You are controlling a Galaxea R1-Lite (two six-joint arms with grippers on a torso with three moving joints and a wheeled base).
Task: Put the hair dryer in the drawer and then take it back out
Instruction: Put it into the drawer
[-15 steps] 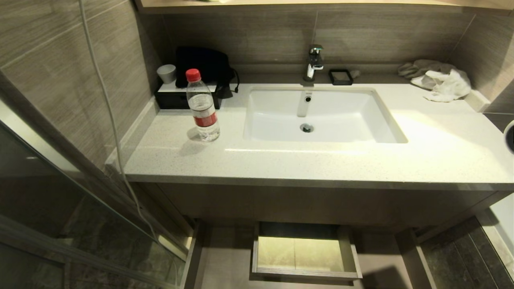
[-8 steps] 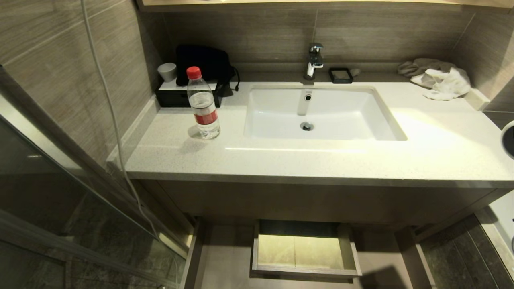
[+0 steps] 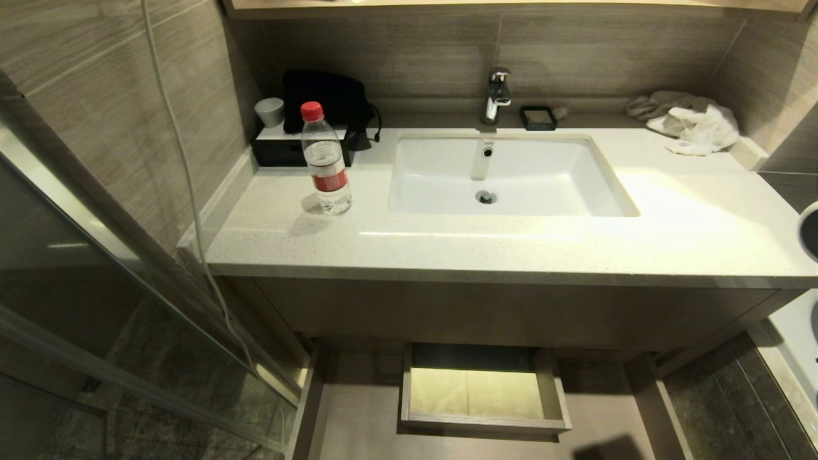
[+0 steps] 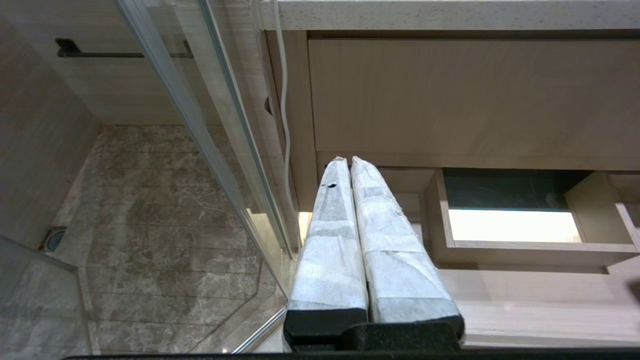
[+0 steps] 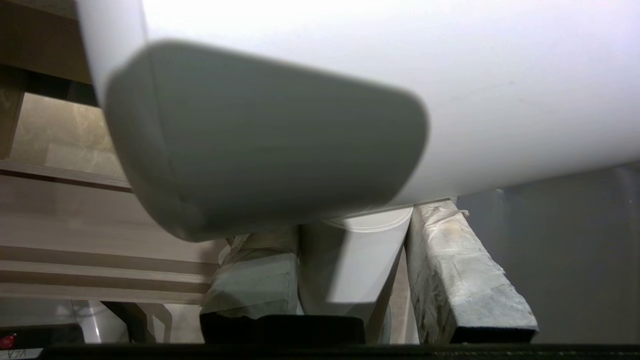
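Two wrapped fingers [image 5: 465, 270] of my right pincer [image 5: 350, 270] clamp the hair dryer [image 5: 300, 125] handle, so I'd lower slowly into the drawer [image 3: 486, 423] below the desk [image 3: 511, 255]; left pincer [image 4: 350, 165] closed, empty.

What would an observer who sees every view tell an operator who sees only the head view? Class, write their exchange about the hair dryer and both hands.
Operator: The drawer stands open with no dryer in it. Where is the dryer?
Observer: The right wrist view shows the right hand shut on the hair dryer, gripping its slim handle.
Operator: And the other hand?
Observer: The left wrist view shows the left hand shut and empty, hanging in front of the cabinet beside the open drawer.
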